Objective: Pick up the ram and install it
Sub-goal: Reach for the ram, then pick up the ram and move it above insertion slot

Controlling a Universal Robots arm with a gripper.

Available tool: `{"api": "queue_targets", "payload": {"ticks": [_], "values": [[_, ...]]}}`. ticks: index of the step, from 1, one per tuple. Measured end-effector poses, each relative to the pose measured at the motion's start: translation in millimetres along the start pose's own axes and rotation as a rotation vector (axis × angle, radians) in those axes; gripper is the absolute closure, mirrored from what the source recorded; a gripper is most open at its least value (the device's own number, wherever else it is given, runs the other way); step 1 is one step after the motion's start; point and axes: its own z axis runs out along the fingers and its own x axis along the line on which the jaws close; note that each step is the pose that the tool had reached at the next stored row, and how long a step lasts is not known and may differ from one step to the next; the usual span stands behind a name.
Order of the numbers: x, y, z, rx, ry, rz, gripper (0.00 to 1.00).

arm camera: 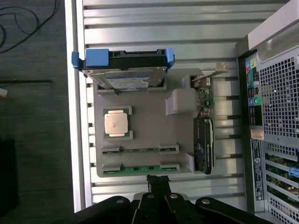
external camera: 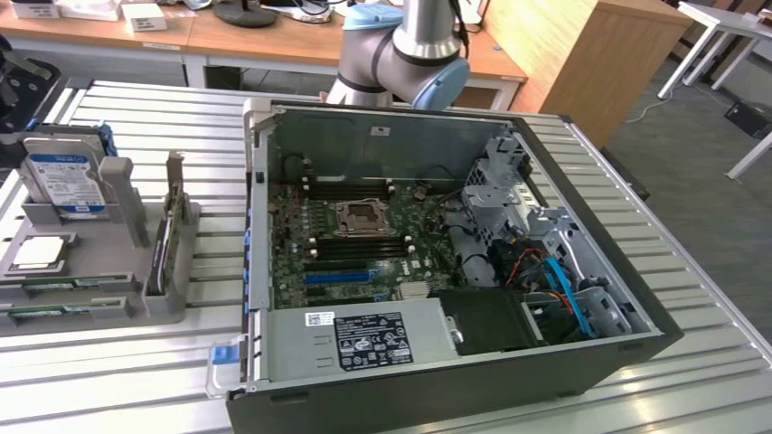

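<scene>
Wooden desks (external camera: 241,41) and a pale wood cabinet (external camera: 579,54) back the scene, with grey floor (external camera: 688,154) at two o'clock in the exterior view. In front of them stands a table (external camera: 121,371) of ribbed metal slats.

An open computer case (external camera: 567,375) lies on its side across the middle of the table. Inside it is a green motherboard (external camera: 302,262), with dark slots on both sides of the processor socket (external camera: 362,218). A silver power supply (external camera: 362,339) sits at six o'clock and blue cables (external camera: 558,289) at four. The arm (external camera: 404,54) rises behind the case at twelve.

At nine o'clock of the case sits a grey holder tray (arm camera: 149,135). It carries a blue-labelled hard drive (external camera: 67,181) on edge, a square processor chip (arm camera: 117,123) and an upright card with a metal bracket (arm camera: 204,140) along the side nearest the case. The ram (arm camera: 140,168) stands on edge in the tray's outermost slot, held by grey clips at both ends, and a second stick (arm camera: 140,150) stands parallel just beside it.

The hand (arm camera: 158,180) hangs over the tray's edge just beside the ram — its fingers pressed together, pinching nothing. The card stands close to the sticks' ends.
</scene>
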Motion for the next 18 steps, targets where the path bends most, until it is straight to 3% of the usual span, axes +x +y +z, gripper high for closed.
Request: {"api": "queue_targets", "payload": {"ticks": [18], "values": [[-4.1,0.1,0.1,0.0000,0.0001,0.000,0.89]]}}
